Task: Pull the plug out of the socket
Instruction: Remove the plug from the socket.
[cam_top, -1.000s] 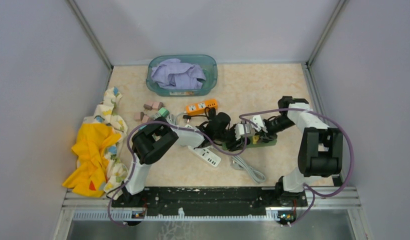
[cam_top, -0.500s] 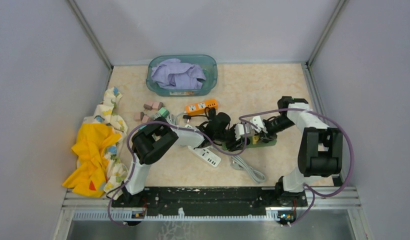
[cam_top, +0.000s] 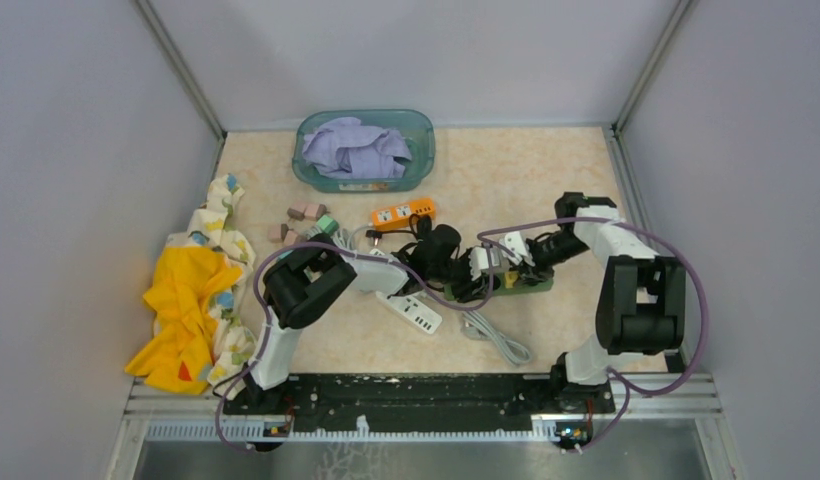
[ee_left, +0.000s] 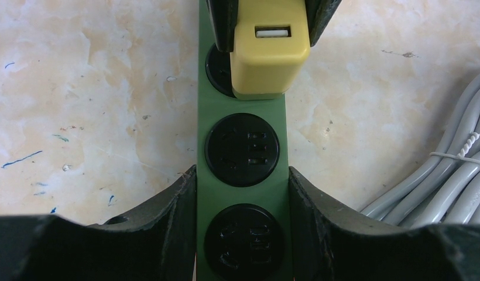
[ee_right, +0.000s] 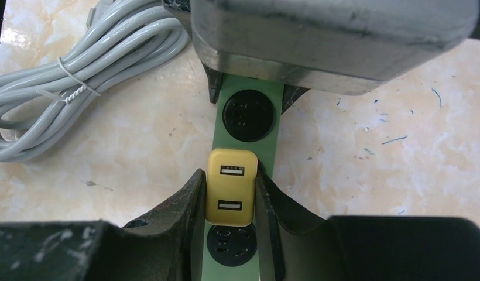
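Note:
The socket is a green power strip (ee_left: 243, 196) with round black outlets, lying on the marbled table. A yellow plug (ee_left: 270, 58) with USB ports sits on one of its outlets. My left gripper (ee_left: 242, 187) is shut on the strip, one finger pressed against each long side. My right gripper (ee_right: 229, 187) is shut on the yellow plug (ee_right: 230, 190), its fingers against the plug's two sides, directly above the strip (ee_right: 249, 146). In the top view the two grippers meet nose to nose at the strip (cam_top: 526, 284), mid table.
A bundled grey cable (ee_right: 62, 82) lies beside the strip. A white power strip (cam_top: 414, 314) and an orange one (cam_top: 403, 213) lie to the left. A teal basin (cam_top: 423, 135) with cloth stands at the back. Yellow cloth (cam_top: 191, 300) is heaped at the left wall.

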